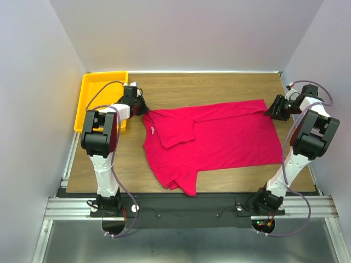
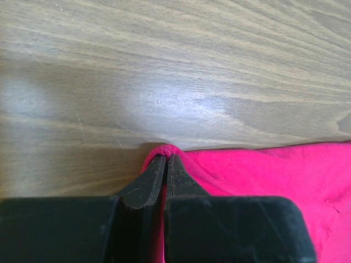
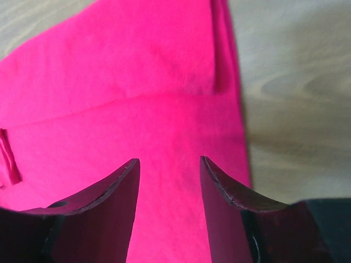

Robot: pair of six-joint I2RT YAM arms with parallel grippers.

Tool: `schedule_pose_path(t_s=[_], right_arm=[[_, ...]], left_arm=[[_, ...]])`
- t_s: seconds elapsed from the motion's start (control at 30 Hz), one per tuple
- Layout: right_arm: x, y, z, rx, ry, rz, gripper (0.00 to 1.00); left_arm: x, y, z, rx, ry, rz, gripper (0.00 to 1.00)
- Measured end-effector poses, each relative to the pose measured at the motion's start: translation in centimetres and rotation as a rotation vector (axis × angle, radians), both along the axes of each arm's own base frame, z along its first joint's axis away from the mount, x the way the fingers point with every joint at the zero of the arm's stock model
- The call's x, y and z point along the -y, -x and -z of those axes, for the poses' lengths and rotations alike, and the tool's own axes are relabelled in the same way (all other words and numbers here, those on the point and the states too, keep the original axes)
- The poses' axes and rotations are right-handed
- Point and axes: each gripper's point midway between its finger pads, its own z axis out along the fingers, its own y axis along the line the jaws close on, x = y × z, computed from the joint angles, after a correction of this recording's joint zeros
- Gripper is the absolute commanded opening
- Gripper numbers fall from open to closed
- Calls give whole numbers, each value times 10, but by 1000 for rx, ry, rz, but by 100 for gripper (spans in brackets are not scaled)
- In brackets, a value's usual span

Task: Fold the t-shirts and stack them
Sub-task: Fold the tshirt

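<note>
The tabletop [image 1: 219, 87] carries the t-shirt [image 1: 219, 137], spread nearly flat (one sleeve folded over, near corner bunched). The left gripper [image 2: 165, 159] is clenched on its far left edge. The right gripper [image 3: 169, 160] stands released over the far right corner, where contact with the cloth is not discernible.

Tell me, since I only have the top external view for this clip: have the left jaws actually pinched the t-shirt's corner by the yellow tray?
Observer: Yes. The left wrist view shows the left jaws shut on the t-shirt, its hem curled round their tips.
Operator: And the right side, at the far right corner?
Observer: The right wrist view shows the right jaws standing apart over flat cloth with nothing pinched yet. The shirt's edge runs just to their right, with bare table beyond.
</note>
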Motion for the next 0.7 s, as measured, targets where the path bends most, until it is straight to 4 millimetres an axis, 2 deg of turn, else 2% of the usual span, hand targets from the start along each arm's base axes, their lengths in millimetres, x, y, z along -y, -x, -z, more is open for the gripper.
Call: schedule_pose_path(t_s=[0.2,0.33,0.37,0.47,0.57,0.7], right_arm=[[10,-20,-2,31,9,17,52],[13,-27,-9,52,14,27,52],[14,-29,-12,58,16,30,52],[17,-36,-20,83,25,33,52],[20,-43,-26,102,34,33,52],[22,-59,-27,123,47,23,52]], left_arm=[[0,-10,-3,14,10,0,4],[-1,-17,-10,30,16,0,18],[-1,-18,-11,33,18,2,24],[1,-19,-13,41,22,13,32],[2,-18,-14,42,27,23,36],[4,-18,-25,61,37,40,37]])
